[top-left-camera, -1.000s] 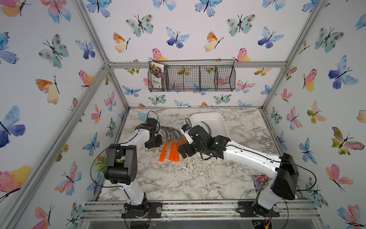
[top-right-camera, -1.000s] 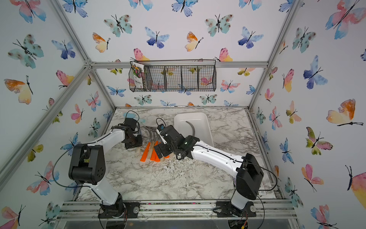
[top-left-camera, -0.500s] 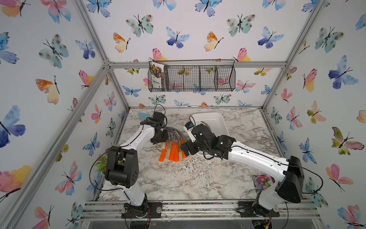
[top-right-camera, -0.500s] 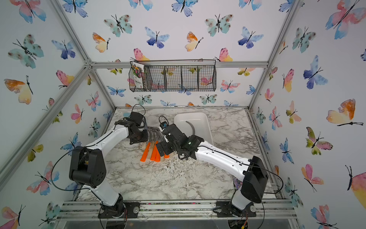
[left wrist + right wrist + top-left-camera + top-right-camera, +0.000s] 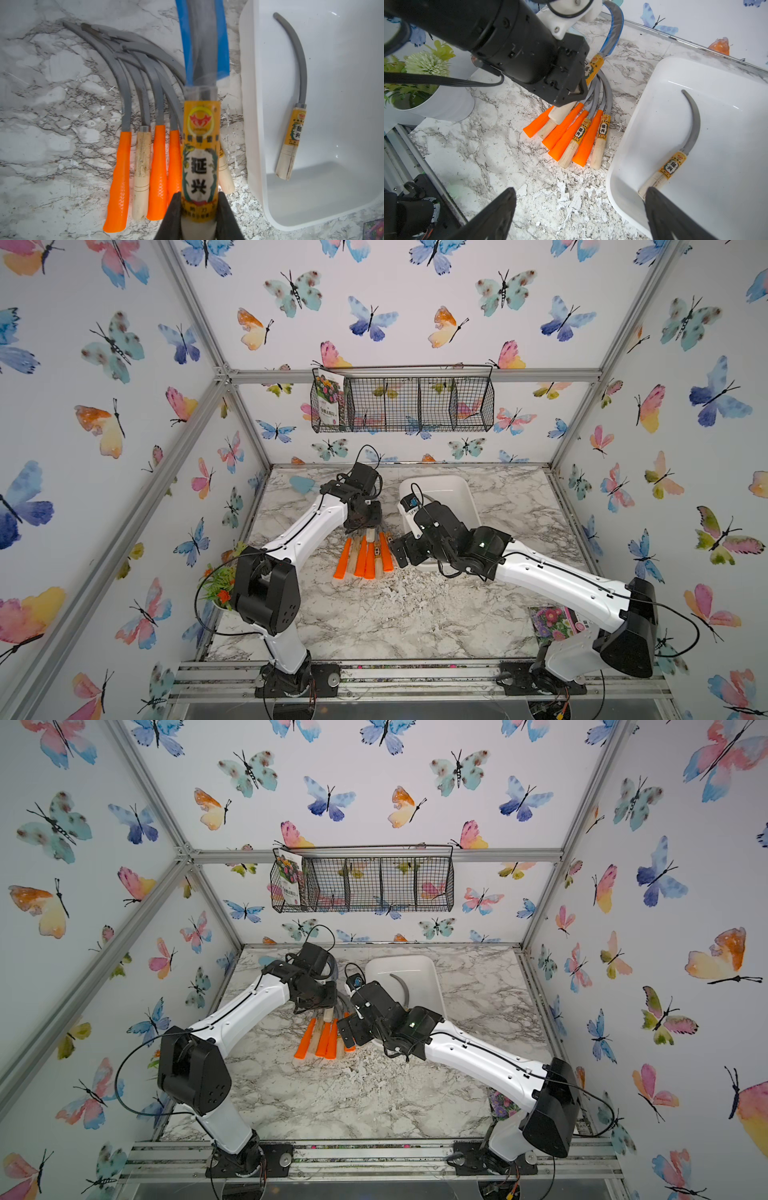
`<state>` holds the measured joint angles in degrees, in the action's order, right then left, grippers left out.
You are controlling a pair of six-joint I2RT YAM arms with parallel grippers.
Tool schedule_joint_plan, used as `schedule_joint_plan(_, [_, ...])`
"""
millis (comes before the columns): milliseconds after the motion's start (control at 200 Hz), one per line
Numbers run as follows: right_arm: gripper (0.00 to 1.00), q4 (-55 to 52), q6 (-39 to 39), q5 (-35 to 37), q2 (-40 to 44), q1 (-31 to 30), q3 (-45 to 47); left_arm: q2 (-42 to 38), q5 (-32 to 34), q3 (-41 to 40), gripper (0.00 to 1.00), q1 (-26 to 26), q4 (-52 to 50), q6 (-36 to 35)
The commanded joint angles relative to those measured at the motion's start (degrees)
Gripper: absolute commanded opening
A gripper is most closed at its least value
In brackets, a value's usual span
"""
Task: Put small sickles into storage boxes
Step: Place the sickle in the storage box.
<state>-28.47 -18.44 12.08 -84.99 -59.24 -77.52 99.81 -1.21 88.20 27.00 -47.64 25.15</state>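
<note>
- Here, at the table's left edge, a potted plant in a white pot stands against the side frame, well apart from the tools.
- The left gripper is pinched on the butt of a wood-handled sickle with a yellow label. The sickle hangs tilted above the others, and its blue-edged blade points toward the back wall.
- Beneath it, the small sickles lie side by side on the marble tabletop. Orange and pale wood handles point to the front, and the grey blades overlap in a fan behind them.
- Bare marble stretches from the handle ends to the front rail.
- Only a narrow strip of marble separates the last wooden handle from the tray rim.
- The right gripper has its jaws spread wide and holds nothing. One finger is over marble, the other over the tray's near corner by a handle butt; contact cannot be told.
- The white tray holds one labelled sickle along its floor, with bare floor around it.
- A flower-printed packet lies near the right front edge.
</note>
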Motion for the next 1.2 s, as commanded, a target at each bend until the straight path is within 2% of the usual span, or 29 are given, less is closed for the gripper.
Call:
schedule_joint_plan(0, [0.98, -2.0, -0.6, 2.5, 2.1, -0.2, 1.5, 2.4, 0.2, 3.1, 0.0, 2.0, -2.0, 1.7])
schedule_joint_plan(385, [0.98, -3.3, -2.2, 3.7, 6.1, 0.7, 4.8, 7.9, 0.9, 9.7, 0.0, 8.3, -3.3, 3.4])
schedule_joint_plan(1196, [0.98, -8.5, -6.2, 3.4, 17.4, 8.0, 13.4, 22.9, -0.2, 20.6, 0.0, 17.3, -2.4, 5.3])
